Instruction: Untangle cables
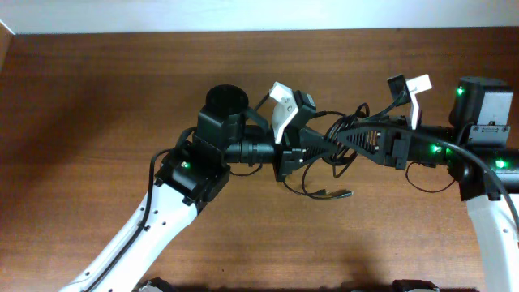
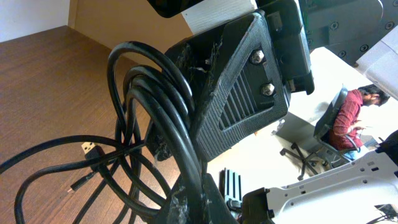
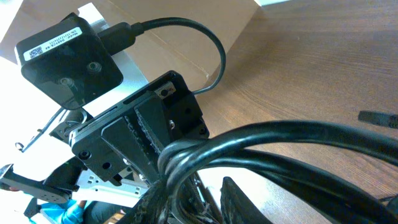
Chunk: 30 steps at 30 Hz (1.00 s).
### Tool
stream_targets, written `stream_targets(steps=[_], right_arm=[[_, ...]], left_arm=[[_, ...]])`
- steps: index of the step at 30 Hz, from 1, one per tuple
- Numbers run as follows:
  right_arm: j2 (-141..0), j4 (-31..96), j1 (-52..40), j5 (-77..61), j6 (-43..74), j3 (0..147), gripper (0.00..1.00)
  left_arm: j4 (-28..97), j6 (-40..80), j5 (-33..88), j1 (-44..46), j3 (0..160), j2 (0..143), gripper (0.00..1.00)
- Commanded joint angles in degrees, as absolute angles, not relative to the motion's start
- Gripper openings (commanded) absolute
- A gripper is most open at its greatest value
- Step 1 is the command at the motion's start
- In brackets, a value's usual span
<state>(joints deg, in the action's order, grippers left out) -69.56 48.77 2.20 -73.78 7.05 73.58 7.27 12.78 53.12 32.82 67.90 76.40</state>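
Note:
A tangled bundle of black cables (image 1: 345, 134) hangs above the table between my two arms. My left gripper (image 1: 290, 154) is shut on its left side and my right gripper (image 1: 388, 148) is partly open at its right side. In the left wrist view the cable loops (image 2: 143, 87) run down into my left jaws (image 2: 202, 199), with the right gripper's ribbed finger (image 2: 242, 93) close behind. In the right wrist view several strands (image 3: 280, 146) pass between my right fingers (image 3: 199, 199), and the left gripper (image 3: 155, 124) faces them. Loose ends with small plugs (image 1: 345, 193) droop toward the table.
The brown wooden table (image 1: 97, 97) stretches left and in front of the arms. Its back edge meets a white wall (image 1: 243, 16). A small plug (image 2: 90, 149) hangs above the wood under the loops. Another cable end (image 3: 379, 118) hangs above the table.

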Motion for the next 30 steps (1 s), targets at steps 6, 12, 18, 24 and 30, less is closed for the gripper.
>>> stream_targets(steps=[6, 12, 18, 24, 30], right_arm=[[-69.6, 48.5, 2.2, -74.1, 6.2, 74.2, 0.24], [-69.6, 46.7, 0.0, -73.4, 6.2, 74.2, 0.04], [-69.8, 47.4, 0.0, -72.6, 6.2, 74.1, 0.04], [-69.8, 47.3, 0.0, -72.6, 6.2, 74.1, 0.04], [-69.9, 47.3, 0.0, -71.0, 6.4, 74.1, 0.62]], left_arm=[[5.8, 12.8, 54.1, 33.3, 68.4, 77.6, 0.00], [3.5, 12.8, 53.8, 35.1, 68.4, 78.9, 0.00], [3.7, 19.2, 55.1, 28.4, 68.4, 78.9, 0.00], [3.7, 19.7, 59.2, 24.2, 68.4, 78.9, 0.00], [3.7, 15.4, 61.7, 26.2, 68.4, 78.9, 0.00]])
